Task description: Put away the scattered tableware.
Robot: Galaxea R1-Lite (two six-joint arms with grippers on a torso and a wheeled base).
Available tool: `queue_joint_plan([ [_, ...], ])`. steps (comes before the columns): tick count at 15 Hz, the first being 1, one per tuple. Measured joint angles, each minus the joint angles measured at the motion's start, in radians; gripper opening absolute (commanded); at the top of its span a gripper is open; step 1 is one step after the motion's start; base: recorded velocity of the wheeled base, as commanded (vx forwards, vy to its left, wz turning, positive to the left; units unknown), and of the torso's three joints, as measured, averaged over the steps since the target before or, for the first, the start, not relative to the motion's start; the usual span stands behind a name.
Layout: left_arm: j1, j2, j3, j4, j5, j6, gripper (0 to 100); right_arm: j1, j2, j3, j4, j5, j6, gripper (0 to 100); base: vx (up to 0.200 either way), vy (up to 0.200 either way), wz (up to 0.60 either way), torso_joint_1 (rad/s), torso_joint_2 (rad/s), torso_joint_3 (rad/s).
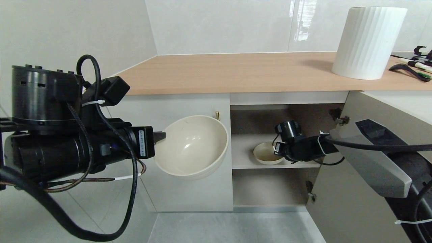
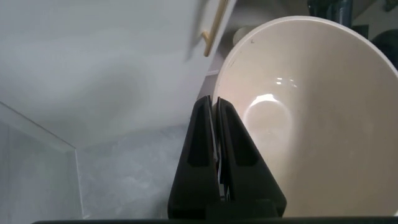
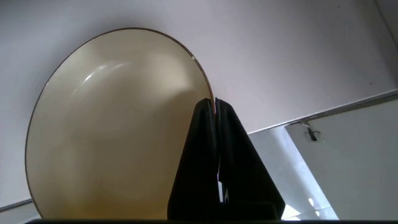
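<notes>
Now the shallow cream dish [image 1: 266, 153] lies at the middle shelf [image 1: 243, 162] of the open cupboard, its rim pinched between the closed fingers of the right gripper [image 1: 278, 148]. It should probably be settled flat before release, since the smooth, glossy rim could slide. Farther out, the left gripper [image 1: 159, 136] clamps the thin rim of a deep, round bowl [image 1: 190, 148], tilted before the shut door [image 1: 189, 199]. Above runs a matte wood-grain counter [image 1: 236, 72].

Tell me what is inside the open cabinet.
A small bowl at the middle shelf, its rim pinched by the right hand. The arm covers the shelf's right part; what lies behind it cannot be seen.
</notes>
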Motion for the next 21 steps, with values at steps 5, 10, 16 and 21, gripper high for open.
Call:
queue_joint_plan([
  [5, 0.0, -0.001, 0.0, 0.0, 0.0, 0.001, 0, -0.029, 0.054, -0.058, 0.001, -0.014, -0.005, 0, 0.0, 0.0, 0.0, 0.0, 0.0, 0.0],
  [10, -0.001, -0.001, 0.001, 0.0, 0.0, 0.001, 0, -0.03, 0.081, -0.085, 0.001, -0.017, -0.007, 0, 0.0, 0.0, 0.0, 0.0, 0.0, 0.0],
  [16, -0.007, -0.003, 0.002, 0.0, 0.0, 0.0, 0, -0.03, 0.11, -0.13, 0.002, -0.027, -0.021, 0, 0.0, 0.0, 0.0, 0.0, 0.0, 0.0],
  [21, -0.007, -0.003, 0.002, 0.0, 0.0, 0.0, 0, -0.03, 0.127, -0.152, 0.003, -0.028, -0.027, 0, 0.0, 0.0, 0.0, 0.0, 0.0, 0.0],
])
